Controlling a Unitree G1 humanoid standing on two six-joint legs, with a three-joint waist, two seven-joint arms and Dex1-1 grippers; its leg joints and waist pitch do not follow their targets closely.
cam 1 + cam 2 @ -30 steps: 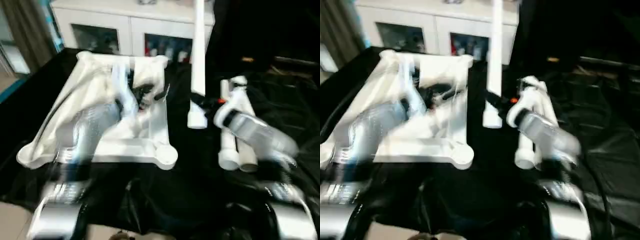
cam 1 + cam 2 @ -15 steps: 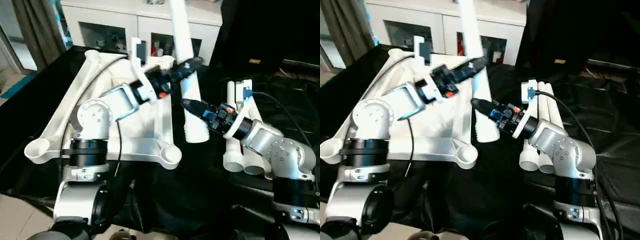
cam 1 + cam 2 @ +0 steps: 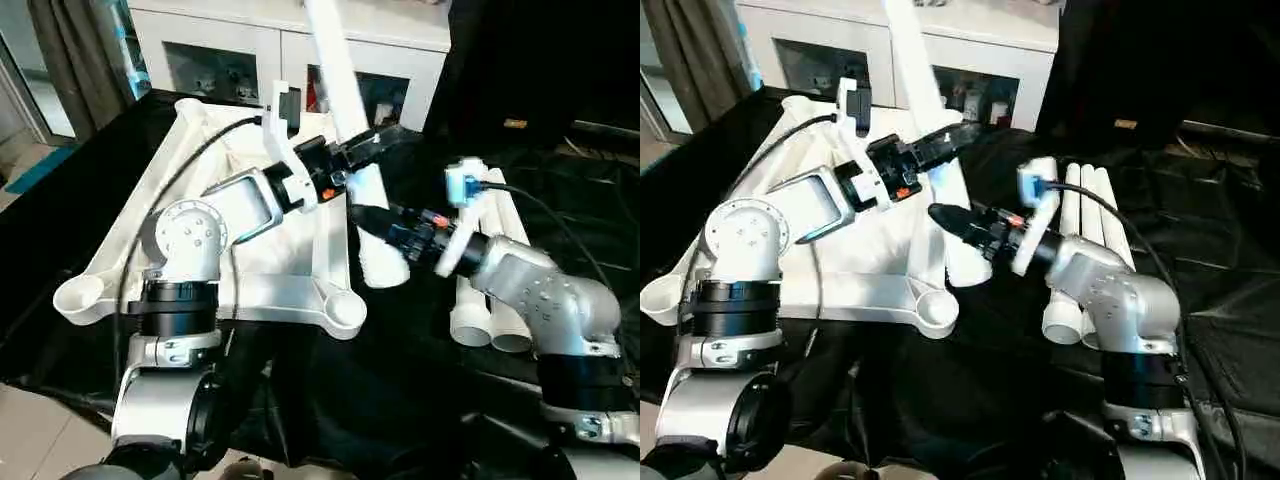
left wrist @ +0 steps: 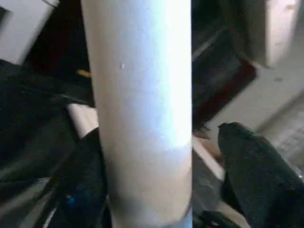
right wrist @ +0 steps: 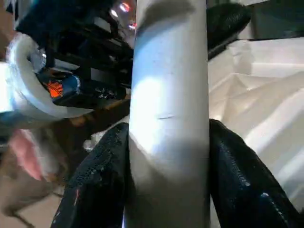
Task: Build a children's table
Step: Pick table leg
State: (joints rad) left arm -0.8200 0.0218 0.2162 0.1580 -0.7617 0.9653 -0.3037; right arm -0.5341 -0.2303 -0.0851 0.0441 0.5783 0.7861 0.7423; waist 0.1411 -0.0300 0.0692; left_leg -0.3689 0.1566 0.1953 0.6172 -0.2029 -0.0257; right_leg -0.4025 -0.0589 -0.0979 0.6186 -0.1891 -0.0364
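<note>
**One leg held by the right claw over the upturned top**

The right claw (image 3: 945,216) clamps the leg (image 3: 345,105) near its thick end; the left claw (image 3: 368,148), fingers either side in its wrist view, is still closing on it higher up, probably to steady it for a corner socket (image 3: 342,309). The tabletop (image 3: 215,200) lies ribs-up on black cloth (image 3: 400,380). Head views show three spare legs (image 3: 490,300) beside the right arm; the right wrist view gives finger contact.

spare legs (image 3: 487,300) perhaps crowding right claw (image 3: 362,214)
</note>
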